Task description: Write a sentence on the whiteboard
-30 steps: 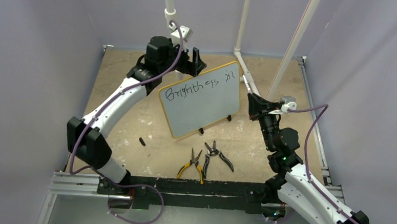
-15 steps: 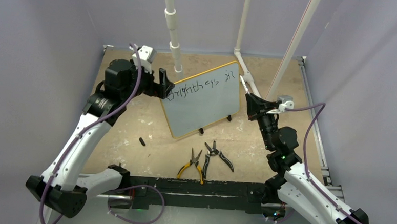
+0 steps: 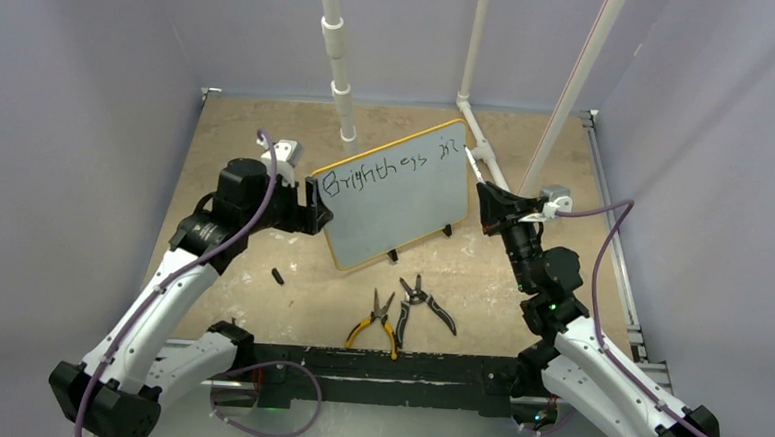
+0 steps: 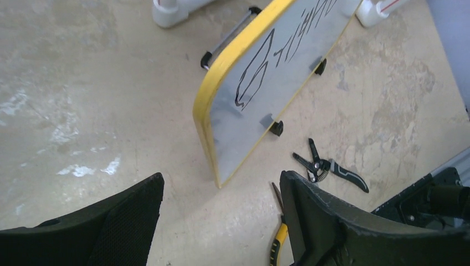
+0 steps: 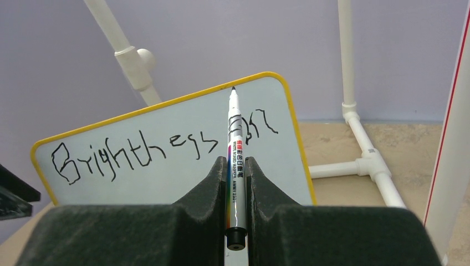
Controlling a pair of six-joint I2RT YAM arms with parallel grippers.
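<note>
Tabletop (image 3: 247,141) is tan and scuffed, and the whiteboard (image 3: 394,209) stands on it around the middle, propped up on its little black feet and turned at an angle. One line of black writing (image 3: 391,167) runs along the top, looks like "Brightness in".

The left gripper (image 3: 316,207) sits right at the board's left edge with its fingers (image 4: 127,216) spread apart. From its wrist cam the yellow rim's lower corner is between them, but I can't tell if it touches. The right gripper (image 5: 236,160) is off the board's right side, clamped tight on a whiteboard marker (image 5: 235,133). The tip points up by the "in", near the top rim, contact unclear.

Yellow-handled pliers (image 3: 376,323) and black-handled cutters (image 3: 427,303) lie in front of the board, and there's a tiny black cap (image 3: 277,275) off to the left.
</note>
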